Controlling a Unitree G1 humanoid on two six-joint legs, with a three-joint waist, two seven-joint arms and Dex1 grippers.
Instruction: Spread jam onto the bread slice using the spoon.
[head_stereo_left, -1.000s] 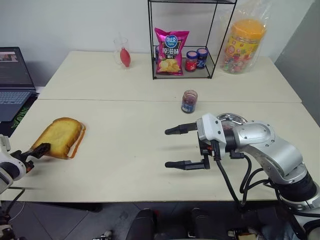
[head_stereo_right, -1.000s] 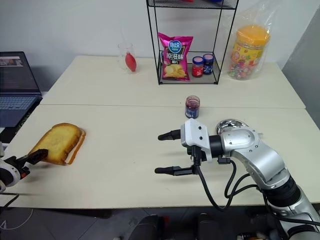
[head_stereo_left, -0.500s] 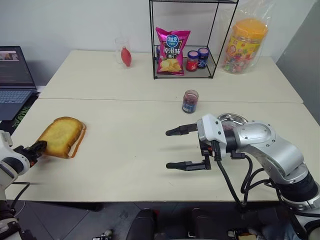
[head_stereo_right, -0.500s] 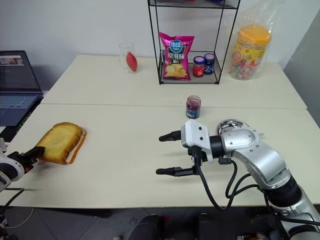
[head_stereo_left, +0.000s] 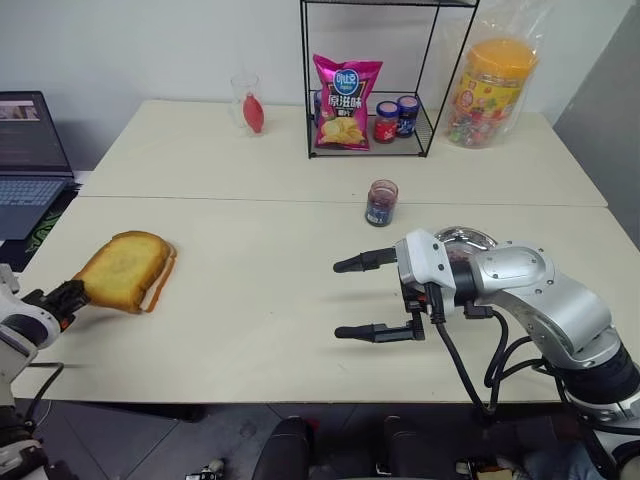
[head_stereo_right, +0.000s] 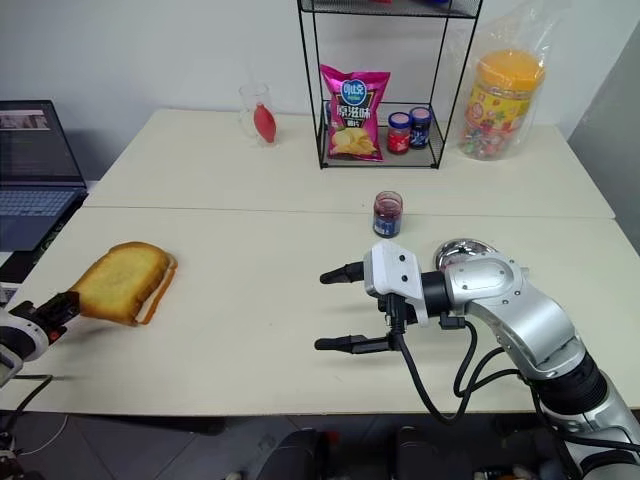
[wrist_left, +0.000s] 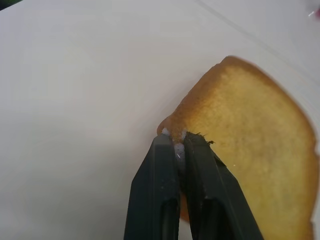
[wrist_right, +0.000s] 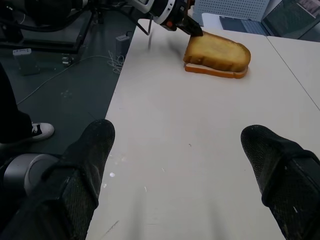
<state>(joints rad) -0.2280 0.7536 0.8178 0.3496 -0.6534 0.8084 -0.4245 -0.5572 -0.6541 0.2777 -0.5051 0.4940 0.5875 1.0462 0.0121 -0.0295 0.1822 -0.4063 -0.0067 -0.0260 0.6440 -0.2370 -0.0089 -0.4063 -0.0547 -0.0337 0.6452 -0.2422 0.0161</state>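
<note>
Pale tabletop (head_stereo_left: 280, 290) carries the bread slice (head_stereo_left: 125, 268) at its left edge, its corner pinched by the left gripper (head_stereo_left: 70, 293), so lift gently and level toward the wide-open right gripper (head_stereo_left: 345, 298) without tearing crust.

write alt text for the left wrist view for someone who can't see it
The left gripper is shut on the corner of a golden-brown bread slice, its two black jaws pressed together on the crust. The slice sits over a pale table.
</note>
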